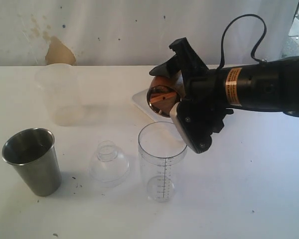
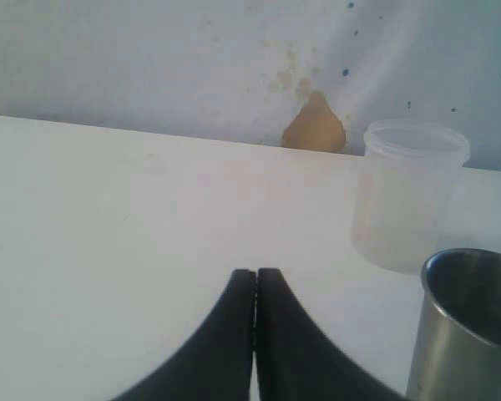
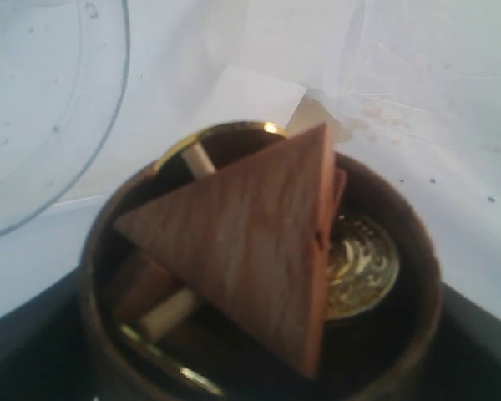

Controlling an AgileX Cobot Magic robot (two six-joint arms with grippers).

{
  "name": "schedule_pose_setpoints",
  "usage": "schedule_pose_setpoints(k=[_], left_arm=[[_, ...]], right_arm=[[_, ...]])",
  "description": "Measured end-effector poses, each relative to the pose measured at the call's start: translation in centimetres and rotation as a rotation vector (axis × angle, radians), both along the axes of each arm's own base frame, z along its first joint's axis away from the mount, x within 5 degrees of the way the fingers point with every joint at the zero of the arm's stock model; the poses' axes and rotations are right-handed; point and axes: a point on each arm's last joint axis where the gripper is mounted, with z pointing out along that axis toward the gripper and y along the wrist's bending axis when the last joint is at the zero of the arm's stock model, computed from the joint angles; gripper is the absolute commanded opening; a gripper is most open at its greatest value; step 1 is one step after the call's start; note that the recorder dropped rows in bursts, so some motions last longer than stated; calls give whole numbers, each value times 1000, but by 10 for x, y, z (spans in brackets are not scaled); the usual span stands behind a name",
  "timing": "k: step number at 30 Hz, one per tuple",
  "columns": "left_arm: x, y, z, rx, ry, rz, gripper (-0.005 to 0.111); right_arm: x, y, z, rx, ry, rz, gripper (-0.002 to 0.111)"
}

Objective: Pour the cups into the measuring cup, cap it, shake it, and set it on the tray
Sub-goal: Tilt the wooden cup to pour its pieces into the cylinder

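**Exterior view.** The right gripper (image 1: 173, 94) reaches in from the right and clamps the copper-coloured metal cup (image 1: 161, 97) between its 2 fingers. The cup is off the table (image 1: 249, 194), tipped on its side with its mouth facing outward. It hangs just above and behind the rim of the measuring cup (image 1: 162, 162). Wooden pieces show in its mouth. The measuring cup stands upright on the table, uncapped and empty. A clear domed cap (image 1: 108, 163) sits just beside it on the left. The steel cup (image 1: 32, 162) stands upright further left, and the frosted cup (image 1: 60, 94) stands behind that, near the wall. A corner of the tray (image 1: 142, 104) shows behind the measuring cup, mostly hidden by the gripper.

**Left wrist view.** The left gripper (image 2: 255, 280) has its 2 fingers pressed together with nothing between them, well above the table. The steel cup stands near it, with the frosted cup beyond.

**Right wrist view.** The camera looks into the copper-coloured metal cup, with a dark gripper pad on either side. Inside lie a triangular wooden block (image 3: 250, 242), a gold coin (image 3: 363, 259) and 2 pale pegs (image 3: 199, 157). A blurred clear rim (image 3: 108, 142) curves nearby.
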Motion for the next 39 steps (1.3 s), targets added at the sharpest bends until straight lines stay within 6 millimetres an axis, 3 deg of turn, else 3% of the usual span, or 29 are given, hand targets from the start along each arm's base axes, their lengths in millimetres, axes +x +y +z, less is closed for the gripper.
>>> schedule_pose_setpoints(k=[16, 23, 39], left_arm=[[0, 0, 0, 0, 0, 0, 1], [0, 0, 0, 0, 0, 0, 1], [0, 0, 0, 0, 0, 0, 1]], right_arm=[[-5, -1, 11, -7, -48, 14, 0], [-10, -3, 0, -73, -64, 51, 0], [-10, -3, 0, -129, -110, 85, 0]])
